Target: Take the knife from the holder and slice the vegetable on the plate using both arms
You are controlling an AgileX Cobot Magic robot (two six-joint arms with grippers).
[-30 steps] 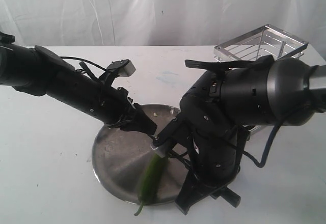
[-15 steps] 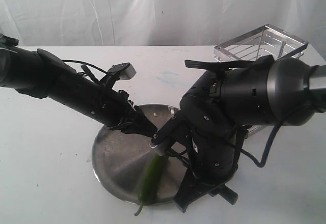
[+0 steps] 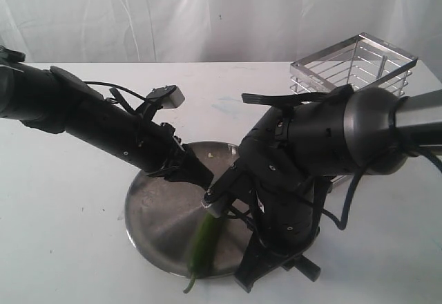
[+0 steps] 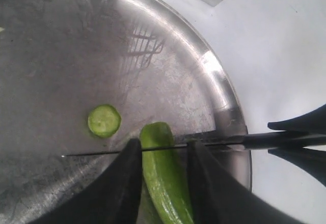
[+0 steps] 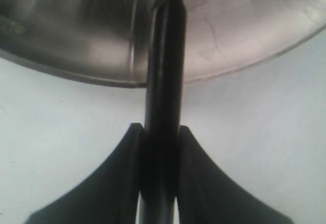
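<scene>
The exterior camera looks down at a slant, set well back, taking in the plate (image 3: 155,214) and the holder (image 3: 356,59). Left wrist camera hangs close over that plate, facing down. Right wrist camera peers tight along the knife (image 5: 164,107) toward the rim. All three share the plate.

The green cucumber (image 4: 165,183) lies on the shiny steel plate (image 4: 76,56), its stem past the rim. The slim dark knife (image 4: 265,140) crosses it near the cut end. The wire holder (image 3: 359,59) stands nearby.

One plate (image 3: 155,211), one knife (image 4: 224,142), one vegetable (image 4: 163,170), one holder (image 3: 356,65)
</scene>
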